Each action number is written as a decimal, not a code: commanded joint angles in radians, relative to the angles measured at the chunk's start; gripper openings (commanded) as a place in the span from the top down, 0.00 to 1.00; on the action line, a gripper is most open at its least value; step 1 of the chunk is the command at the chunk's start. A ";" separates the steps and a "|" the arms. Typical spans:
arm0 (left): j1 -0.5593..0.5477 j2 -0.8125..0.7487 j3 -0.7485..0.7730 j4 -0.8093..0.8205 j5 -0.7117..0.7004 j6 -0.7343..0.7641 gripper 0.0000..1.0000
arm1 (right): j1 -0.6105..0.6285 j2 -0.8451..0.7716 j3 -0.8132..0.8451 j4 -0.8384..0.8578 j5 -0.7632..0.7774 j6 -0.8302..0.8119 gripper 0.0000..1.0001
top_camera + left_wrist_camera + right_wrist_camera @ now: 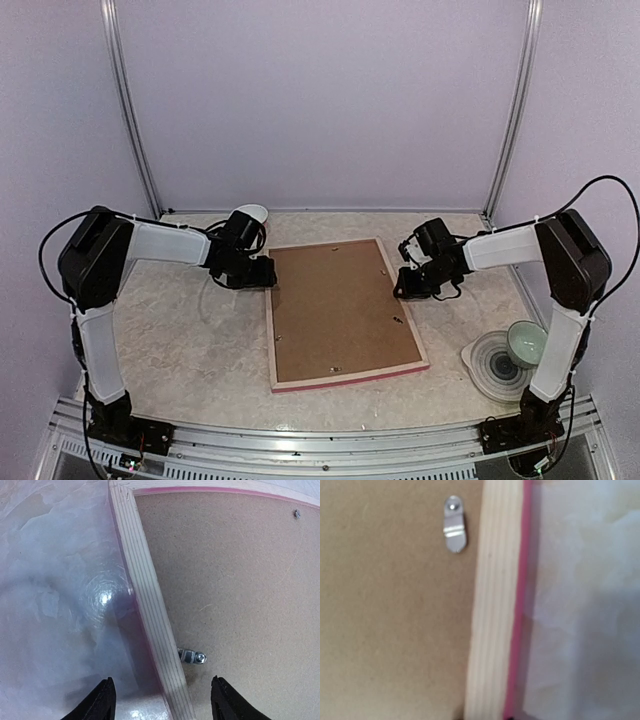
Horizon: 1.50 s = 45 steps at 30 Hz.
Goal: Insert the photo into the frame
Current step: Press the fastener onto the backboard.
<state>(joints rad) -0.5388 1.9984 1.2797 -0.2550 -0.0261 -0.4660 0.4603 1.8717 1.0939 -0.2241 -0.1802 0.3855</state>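
One frame is lying back up in the middle of the table, with one brown backing board sitting inside it. Two arms are reaching in, one at each long side. The left gripper is holding its fingers spread wide over the left rail, pinching nothing. The right gripper is hovering at the right rail; its jaws are slightly open. The left wrist view is showing two metal turn clips, the right wrist view one. Only the overhead view is showing two bowls: a white bowl at the back left and a green bowl on a plate.
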 commanded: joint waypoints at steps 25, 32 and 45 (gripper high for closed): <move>-0.021 0.107 0.205 -0.149 -0.244 0.086 0.33 | 0.019 -0.021 -0.024 -0.002 -0.028 -0.007 0.72; -0.029 0.117 0.203 -0.151 -0.225 0.088 0.39 | 0.018 -0.017 -0.021 -0.006 -0.030 -0.007 0.72; -0.030 0.122 0.204 -0.172 -0.196 0.099 0.47 | 0.018 -0.011 -0.018 -0.007 -0.039 -0.008 0.72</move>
<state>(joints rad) -0.5644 2.1033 1.4609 -0.3973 -0.2363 -0.3870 0.4667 1.8549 1.0767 -0.2268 -0.1917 0.3832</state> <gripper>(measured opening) 0.535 0.280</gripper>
